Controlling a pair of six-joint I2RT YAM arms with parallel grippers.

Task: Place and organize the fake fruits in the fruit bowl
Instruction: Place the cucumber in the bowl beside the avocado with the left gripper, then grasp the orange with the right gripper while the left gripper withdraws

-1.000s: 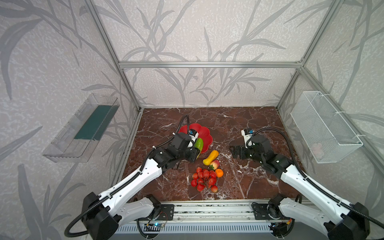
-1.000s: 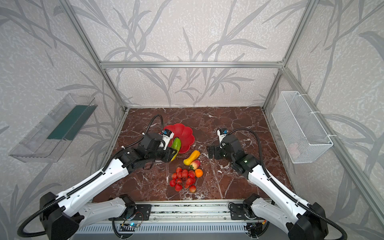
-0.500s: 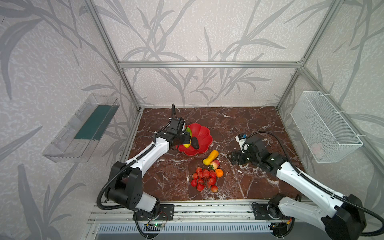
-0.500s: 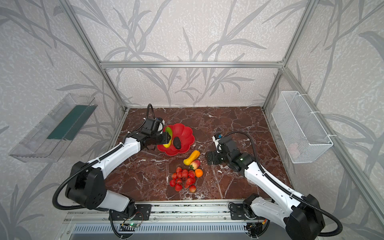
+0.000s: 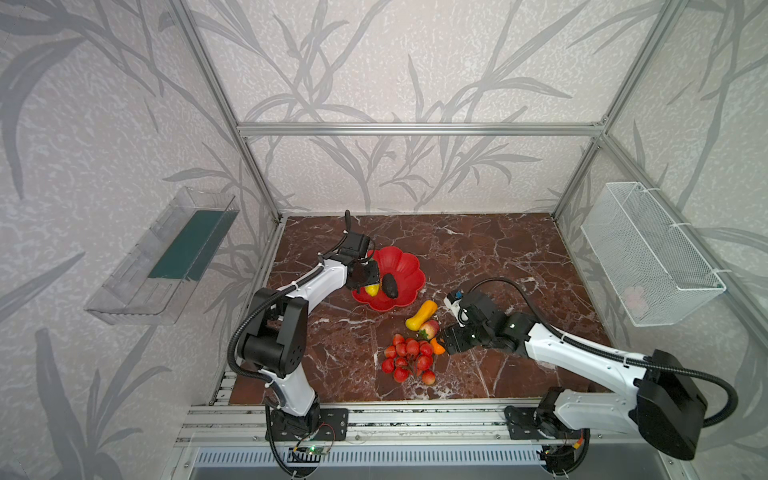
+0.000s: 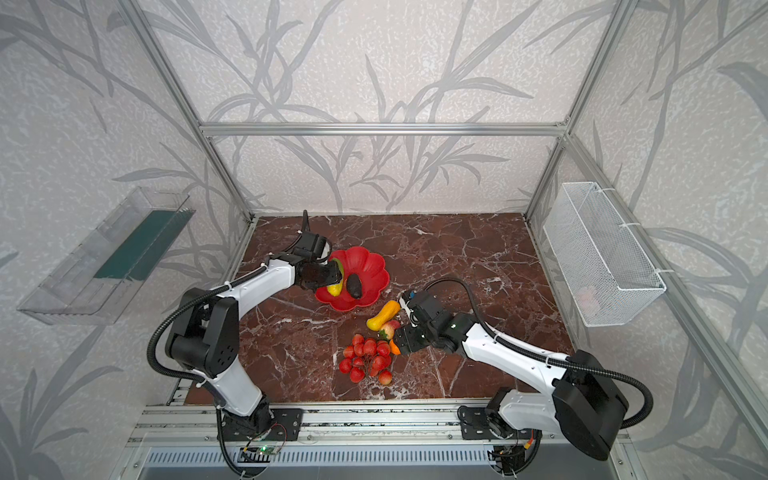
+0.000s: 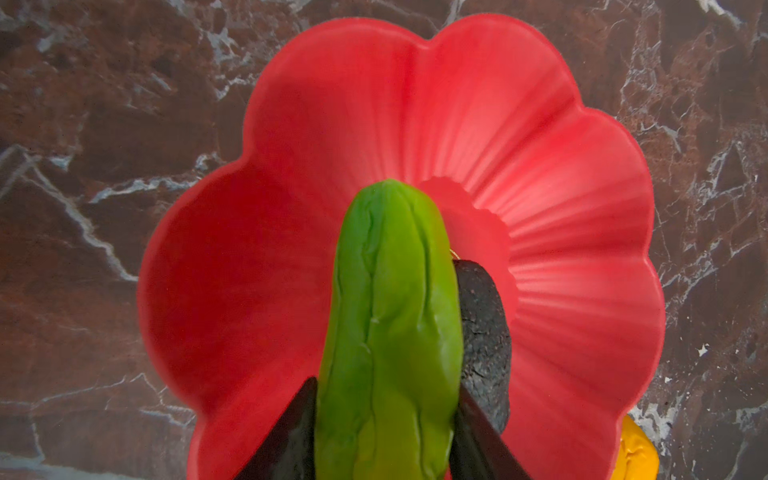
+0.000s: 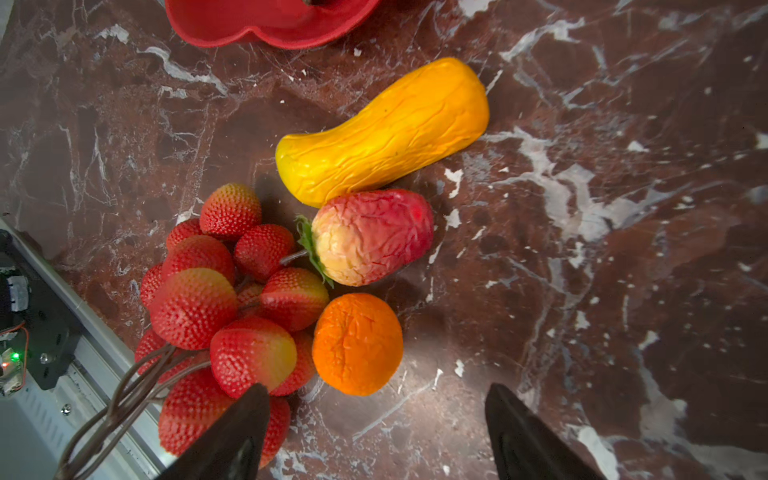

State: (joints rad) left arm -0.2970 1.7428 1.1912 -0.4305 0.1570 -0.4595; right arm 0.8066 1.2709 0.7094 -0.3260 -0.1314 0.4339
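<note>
The left hand (image 7: 385,384) is clamped on the green-yellow cucumber-like piece (image 7: 390,291), one side of the hand pressed to each flank, over the left half of the red scalloped fruit bowl (image 5: 409,266); whether the piece touches the bowl's floor I cannot tell. Its long axis runs front to back, green tip toward the back wall, yellow end toward the robot bases. Just beside it on the right the dark avocado (image 5: 390,286) lies in the bowl, lengthwise much the same way. On the marble counter (image 5: 498,257) in front of the bowl, the yellow-orange gourd-like piece (image 5: 422,314) lies on a diagonal, orange end toward the back right, touching the red-yellow apple (image 5: 430,329). The right hand (image 8: 376,388) is spread apart and holds nothing, with the small orange (image 8: 357,343) just ahead of it, against the bunch of fake strawberries (image 8: 216,307)
</note>
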